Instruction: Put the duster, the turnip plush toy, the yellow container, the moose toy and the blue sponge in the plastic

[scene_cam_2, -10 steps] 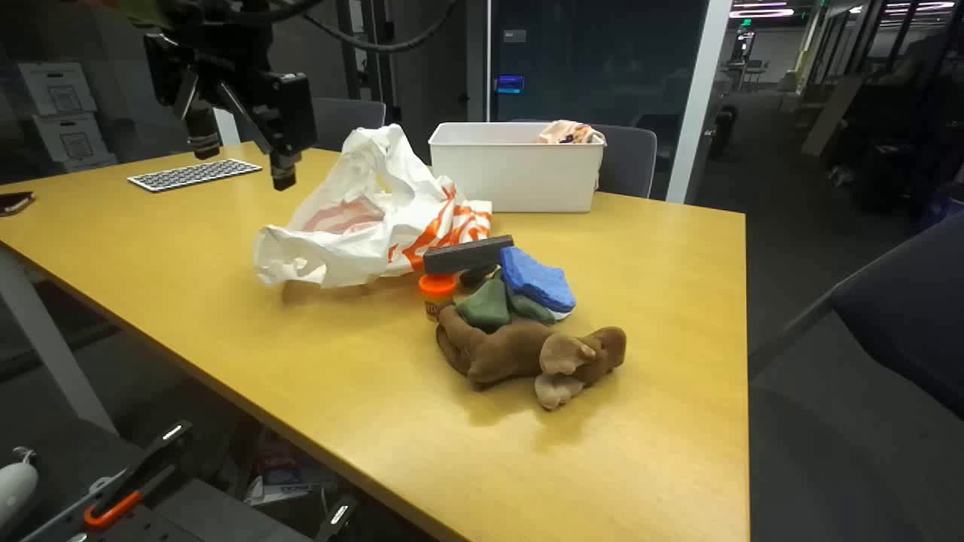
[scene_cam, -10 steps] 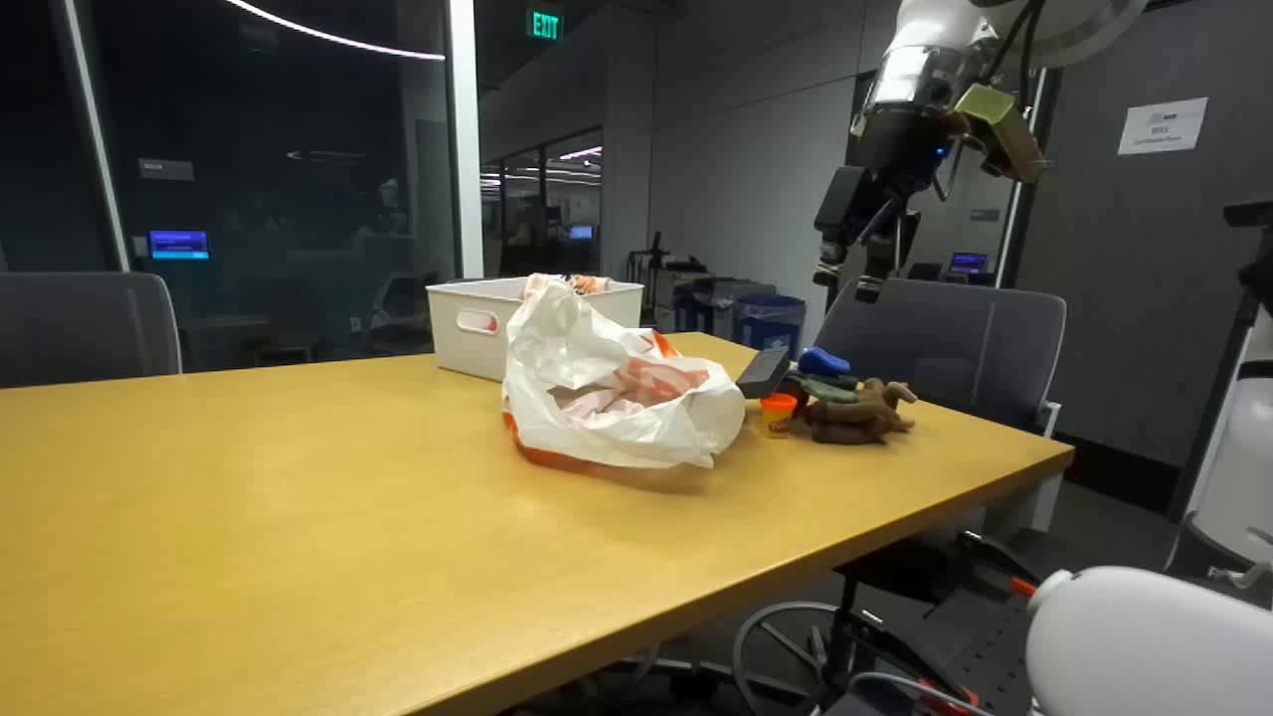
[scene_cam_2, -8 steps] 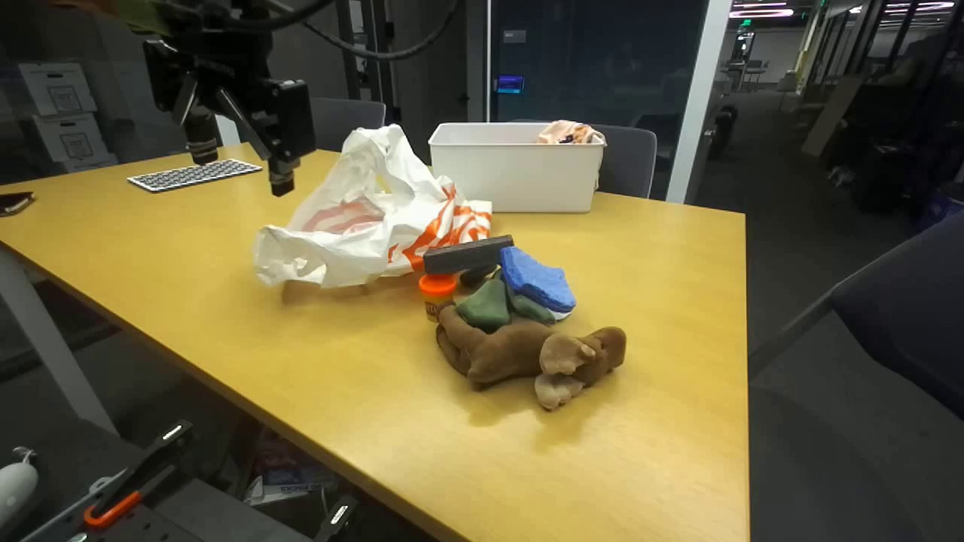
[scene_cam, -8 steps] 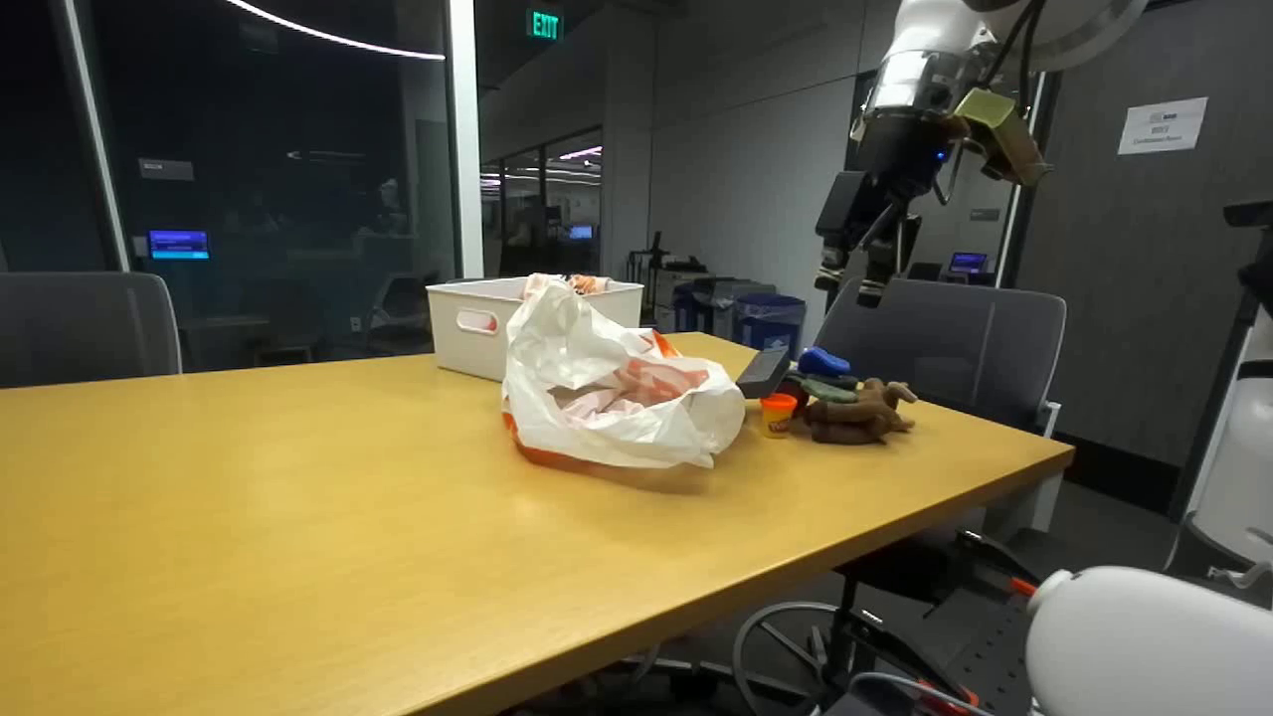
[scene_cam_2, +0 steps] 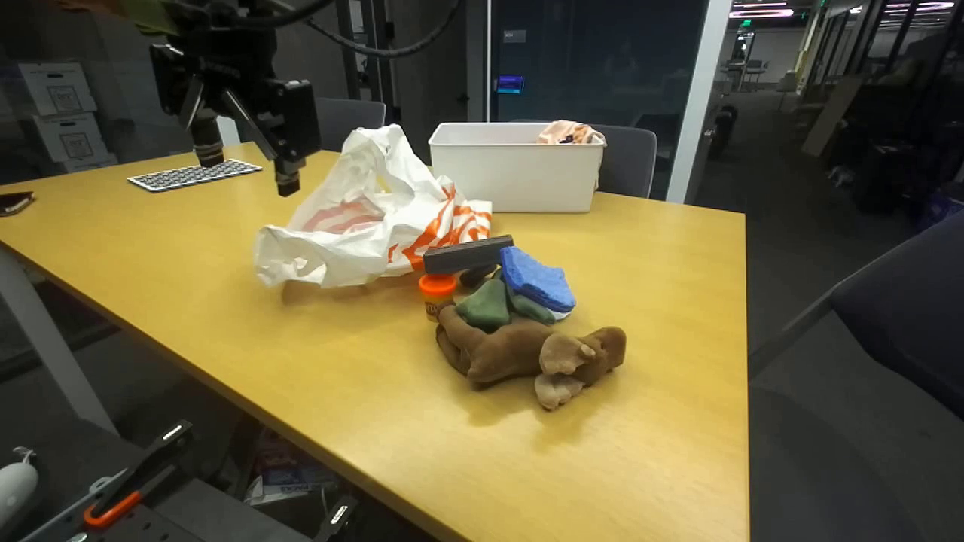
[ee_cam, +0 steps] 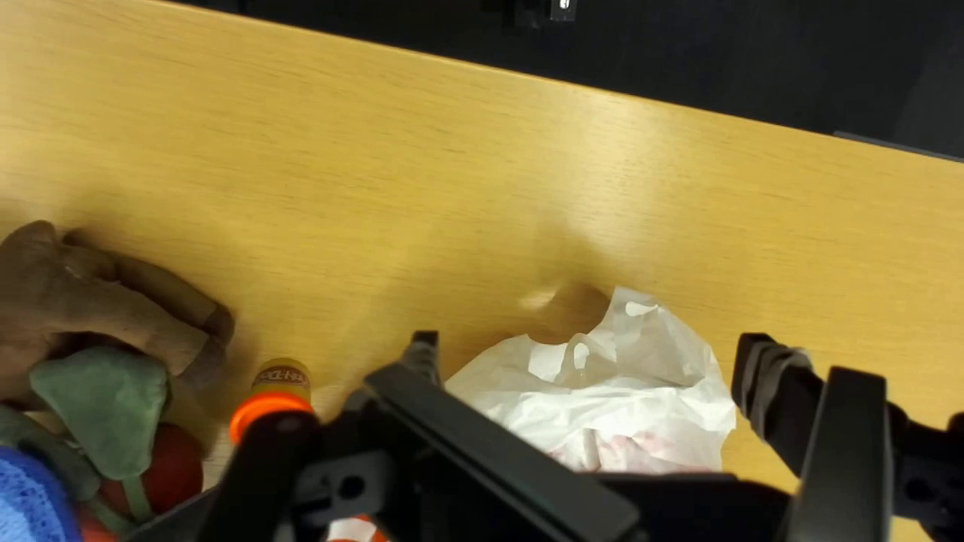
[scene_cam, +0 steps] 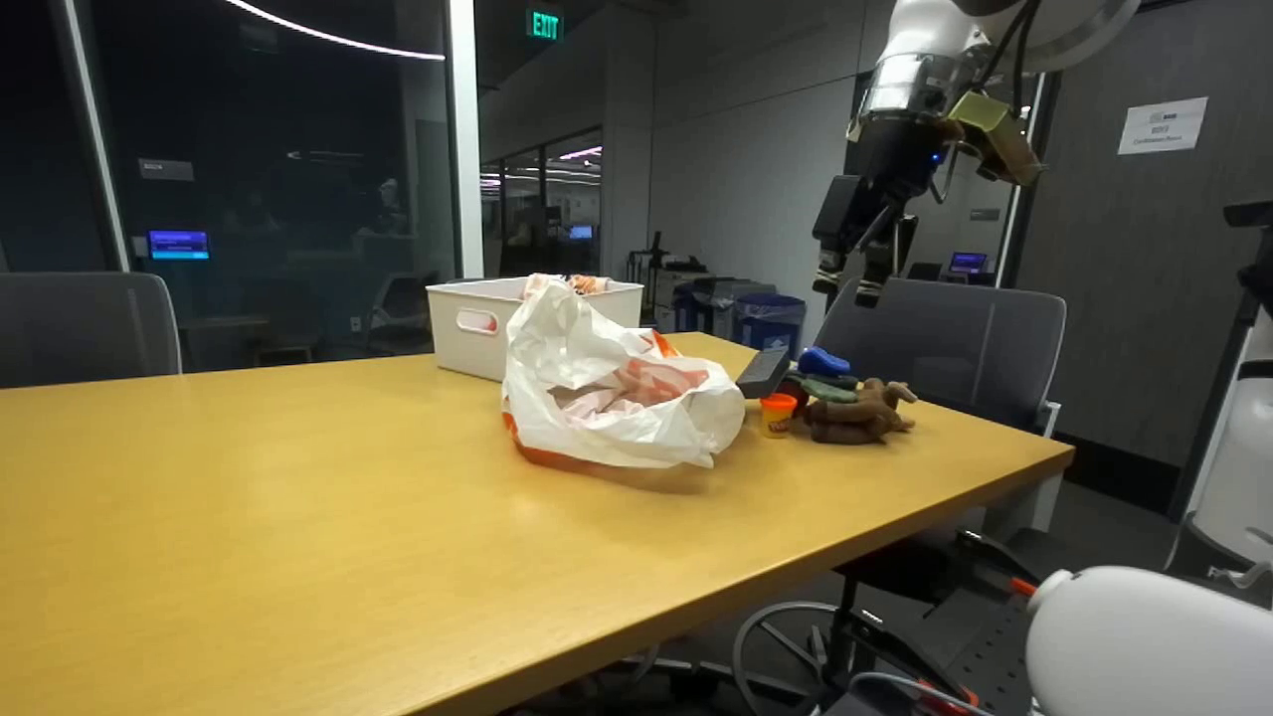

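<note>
The fingers (ee_cam: pixel 770 384) hung apart, empty, above the desk (scene_cam_2: pixel 331 354) near the white plastic bag (scene_cam_2: pixel 354 241); beside it sat moose toy (scene_cam_2: pixel 512 352), yellow container (scene_cam_2: pixel 437 293), turnip plush toy (scene_cam_2: pixel 484 304), blue sponge (scene_cam_2: pixel 537 280) and duster (scene_cam_2: pixel 468 257). I judged the first pick pending, needing a sideways shift, then descent.

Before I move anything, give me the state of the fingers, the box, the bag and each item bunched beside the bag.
Fingers: spread apart, holding nothing
White box: open-topped, cloth-like wad showing above its rim
Plastic bag: crumpled, mouth open
Duster: tilted
Yellow container: upright, capped
Turnip plush toy: partly hidden
Moose toy: lying down
Blue sponge: tilted; wet or dry, cannot tell
</note>
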